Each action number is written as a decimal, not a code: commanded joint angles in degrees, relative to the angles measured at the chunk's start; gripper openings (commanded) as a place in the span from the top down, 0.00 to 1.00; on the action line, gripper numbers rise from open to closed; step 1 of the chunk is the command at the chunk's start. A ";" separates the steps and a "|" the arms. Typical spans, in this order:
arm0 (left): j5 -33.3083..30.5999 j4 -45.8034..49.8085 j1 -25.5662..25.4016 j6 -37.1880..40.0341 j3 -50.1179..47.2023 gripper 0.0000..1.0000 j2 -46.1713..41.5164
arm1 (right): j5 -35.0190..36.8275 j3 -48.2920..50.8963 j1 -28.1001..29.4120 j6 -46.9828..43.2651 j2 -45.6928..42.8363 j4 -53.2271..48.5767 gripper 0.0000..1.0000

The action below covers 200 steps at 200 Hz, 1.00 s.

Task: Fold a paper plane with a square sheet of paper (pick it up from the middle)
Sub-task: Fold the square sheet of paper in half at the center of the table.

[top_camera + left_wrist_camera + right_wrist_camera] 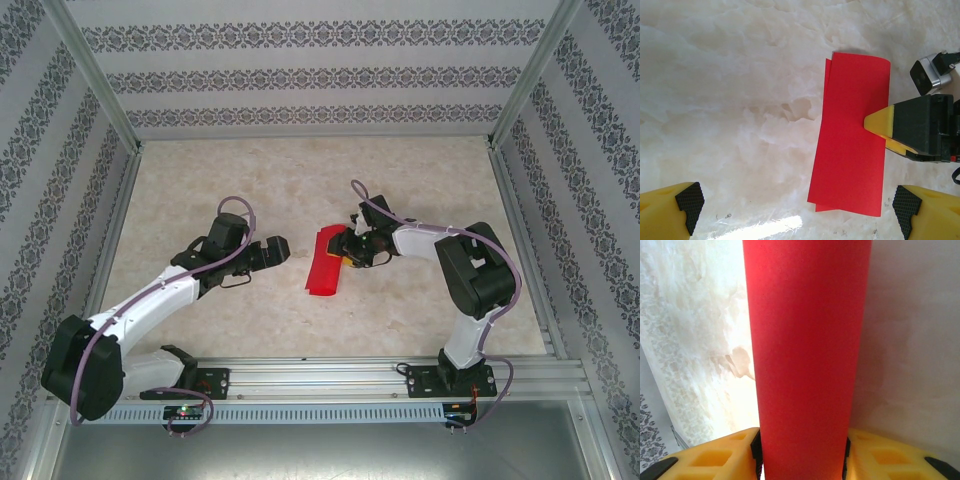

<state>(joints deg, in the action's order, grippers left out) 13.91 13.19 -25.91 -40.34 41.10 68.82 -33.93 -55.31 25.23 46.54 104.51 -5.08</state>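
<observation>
No readable text, labels, brands, numbers or signs on any surface in view.

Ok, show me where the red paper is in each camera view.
Top: red paper near centre, just left of the right gripper.
Left wrist: right of centre, the right gripper at its right edge.
Right wrist: tall central band between that gripper's fingers.
Shared landmark: the right gripper's yellow fingers.

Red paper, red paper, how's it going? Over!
Left pincer open, off the red paper. Right pincer at its long edge, grip unclear. Paper folded in half on table. Path clear.
</observation>
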 commanded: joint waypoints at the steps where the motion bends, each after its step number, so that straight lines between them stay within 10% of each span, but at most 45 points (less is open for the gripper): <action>1: -0.02 -1.34 -0.90 0.09 1.93 0.00 0.07 | -0.87 -2.48 2.32 2.45 1.74 2.60 0.54; 39: -0.23 0.58 -0.92 1.05 2.11 0.00 -0.85 | -0.31 -5.25 5.49 9.12 5.35 9.86 0.55; 200: 0.67 2.45 -0.90 1.49 2.10 0.00 -0.98 | 15.35 -15.88 7.62 -7.42 2.98 -23.75 0.36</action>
<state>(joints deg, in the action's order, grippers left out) 13.74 14.59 -25.93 -39.40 42.52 68.75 -23.75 -69.17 31.68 41.52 109.40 -22.90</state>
